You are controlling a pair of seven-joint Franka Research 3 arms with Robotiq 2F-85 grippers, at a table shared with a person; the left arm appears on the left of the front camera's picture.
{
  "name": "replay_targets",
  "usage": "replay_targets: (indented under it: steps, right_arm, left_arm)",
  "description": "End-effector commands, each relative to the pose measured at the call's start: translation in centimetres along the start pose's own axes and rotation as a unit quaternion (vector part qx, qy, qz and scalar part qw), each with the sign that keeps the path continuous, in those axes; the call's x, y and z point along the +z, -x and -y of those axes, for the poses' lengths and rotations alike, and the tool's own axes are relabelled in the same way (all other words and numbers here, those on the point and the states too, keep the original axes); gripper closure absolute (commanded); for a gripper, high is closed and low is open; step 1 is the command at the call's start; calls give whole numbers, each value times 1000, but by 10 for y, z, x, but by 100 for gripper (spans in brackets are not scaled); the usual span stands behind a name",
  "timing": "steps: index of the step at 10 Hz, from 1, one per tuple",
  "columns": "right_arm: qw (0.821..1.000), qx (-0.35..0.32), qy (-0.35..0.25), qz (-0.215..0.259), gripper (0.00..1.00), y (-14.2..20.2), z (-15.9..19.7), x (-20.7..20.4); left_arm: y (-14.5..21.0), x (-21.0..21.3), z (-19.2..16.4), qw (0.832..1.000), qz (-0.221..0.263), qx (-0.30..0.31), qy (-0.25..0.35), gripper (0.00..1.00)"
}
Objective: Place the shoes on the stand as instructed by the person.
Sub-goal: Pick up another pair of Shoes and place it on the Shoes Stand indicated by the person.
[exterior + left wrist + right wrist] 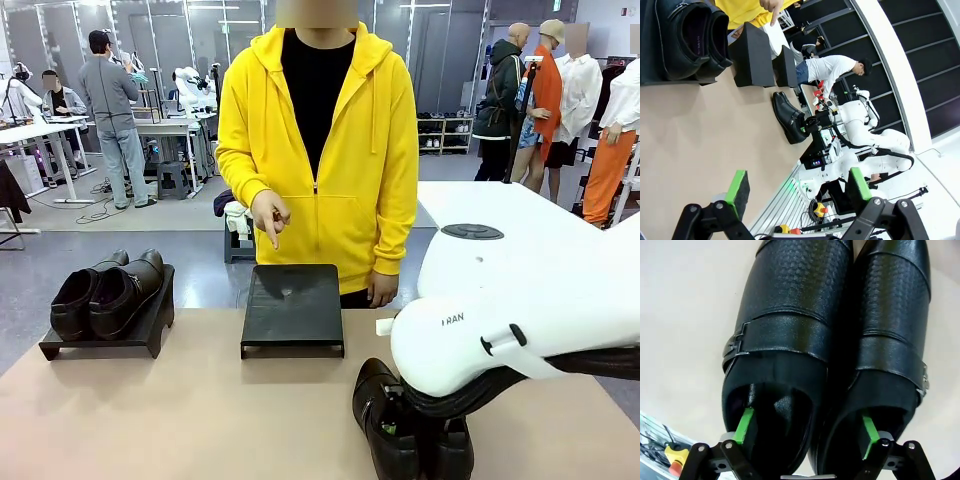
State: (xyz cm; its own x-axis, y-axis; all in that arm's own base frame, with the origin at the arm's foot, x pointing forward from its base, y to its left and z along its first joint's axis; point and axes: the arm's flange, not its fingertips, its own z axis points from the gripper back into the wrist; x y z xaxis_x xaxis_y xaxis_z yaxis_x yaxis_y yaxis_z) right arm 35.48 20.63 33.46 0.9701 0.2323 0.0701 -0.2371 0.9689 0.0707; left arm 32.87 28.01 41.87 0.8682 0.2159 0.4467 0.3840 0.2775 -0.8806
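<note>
At the right gripper [806, 427], the fingers [745, 425] are spread wide, one dipped into each of the black shoes [790, 340], with nothing yet pinched; the pair is rested on the table [150, 420]. The left gripper [797, 180] is held wide open and empty. The other black shoes [105, 295] are already set on the left stand [95, 347]; the middle stand [292, 300], pointed at by the person's hand [270, 212], is left to be filled.

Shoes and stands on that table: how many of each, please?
Shoes: 4, left pair on the left stand, right pair on the table.
Stands: 3, counting the empty middle stand.
Total: 7.
</note>
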Motion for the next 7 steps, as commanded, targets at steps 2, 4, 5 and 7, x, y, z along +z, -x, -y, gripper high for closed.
replay_targets:
  steps: [2, 4, 5, 7]
  right_arm:
    - [999, -21, 11, 22, 76, 29, 4, -12]
    - [999, -27, 14, 22, 100, 31, 6, -10]
    - [999, -31, 15, 23, 100, 32, 6, -11]
    - [999, -39, 12, 27, 100, 34, 7, -9]
  left_arm:
    - [4, -1, 3, 1000, -2, -3, 3, 0]
    - [4, -1, 3, 1000, -2, -3, 3, 0]
    - [4, -1, 3, 1000, -2, -3, 3, 0]
    - [4, -1, 3, 1000, -2, -3, 3, 0]
